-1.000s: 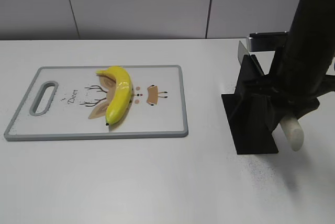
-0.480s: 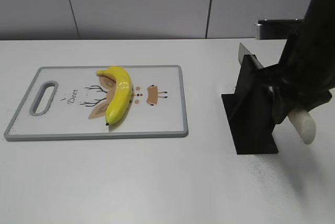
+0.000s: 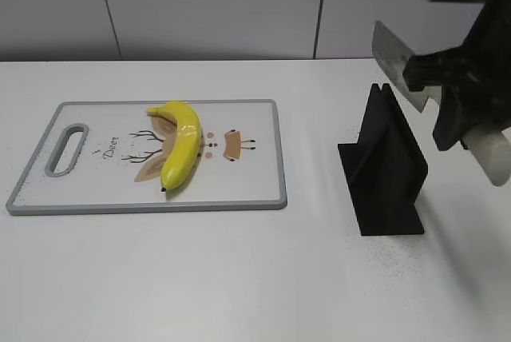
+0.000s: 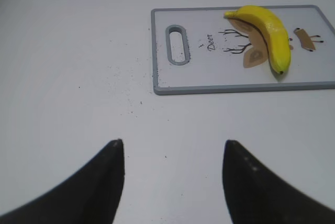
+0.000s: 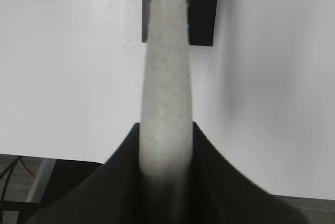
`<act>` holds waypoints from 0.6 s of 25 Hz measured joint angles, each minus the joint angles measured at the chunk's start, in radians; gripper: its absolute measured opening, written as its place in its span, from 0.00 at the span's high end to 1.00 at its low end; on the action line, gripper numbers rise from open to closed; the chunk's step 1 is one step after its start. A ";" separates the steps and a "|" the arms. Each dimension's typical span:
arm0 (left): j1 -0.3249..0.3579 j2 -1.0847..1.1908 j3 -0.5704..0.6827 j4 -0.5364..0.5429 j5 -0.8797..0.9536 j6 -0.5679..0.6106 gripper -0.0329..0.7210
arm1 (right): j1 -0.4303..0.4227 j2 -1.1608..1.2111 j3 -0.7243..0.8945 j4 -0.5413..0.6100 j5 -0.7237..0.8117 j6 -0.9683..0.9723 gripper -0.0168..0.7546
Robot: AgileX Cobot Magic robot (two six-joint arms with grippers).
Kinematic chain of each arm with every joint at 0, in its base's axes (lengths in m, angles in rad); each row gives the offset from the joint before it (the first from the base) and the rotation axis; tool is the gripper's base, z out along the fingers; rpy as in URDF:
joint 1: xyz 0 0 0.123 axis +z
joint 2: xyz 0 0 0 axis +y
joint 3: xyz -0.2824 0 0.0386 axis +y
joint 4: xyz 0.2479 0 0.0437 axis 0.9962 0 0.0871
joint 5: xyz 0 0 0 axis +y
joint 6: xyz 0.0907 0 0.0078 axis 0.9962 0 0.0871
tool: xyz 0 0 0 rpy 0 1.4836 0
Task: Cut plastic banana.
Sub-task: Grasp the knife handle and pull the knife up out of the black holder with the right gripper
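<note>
A yellow plastic banana (image 3: 182, 153) lies on a white cutting board with a grey rim (image 3: 271, 198); both also show in the left wrist view, the banana (image 4: 269, 35) on the board (image 4: 157, 85). My right gripper (image 3: 459, 114) is shut on the white handle (image 5: 166, 88) of a knife, whose grey blade (image 3: 391, 58) is lifted clear above the black knife stand (image 3: 387, 178). My left gripper (image 4: 172, 153) is open and empty over bare table, near of the board's handle end.
The black knife stand (image 5: 201, 9) stands right of the board on the white table. A grey wall runs behind the table. The table's near edge shows in the right wrist view (image 5: 63, 157).
My right gripper has risen and moved right with the knife, drawing the blade up out of the stand. The banana and board have not moved.
</note>
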 joint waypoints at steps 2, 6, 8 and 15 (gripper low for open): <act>0.000 0.000 0.000 0.006 0.000 0.000 0.19 | 0.000 -0.007 -0.029 0.000 0.017 -0.001 0.77; 0.000 0.000 0.000 0.006 -0.001 0.000 0.19 | 0.000 -0.008 -0.091 0.000 0.034 -0.030 0.77; 0.000 0.000 0.000 0.006 -0.007 0.000 0.19 | 0.000 -0.008 -0.121 0.000 0.039 -0.086 0.77; 0.000 0.102 -0.053 0.014 -0.139 0.011 0.19 | 0.000 0.017 -0.240 0.000 0.048 -0.358 0.77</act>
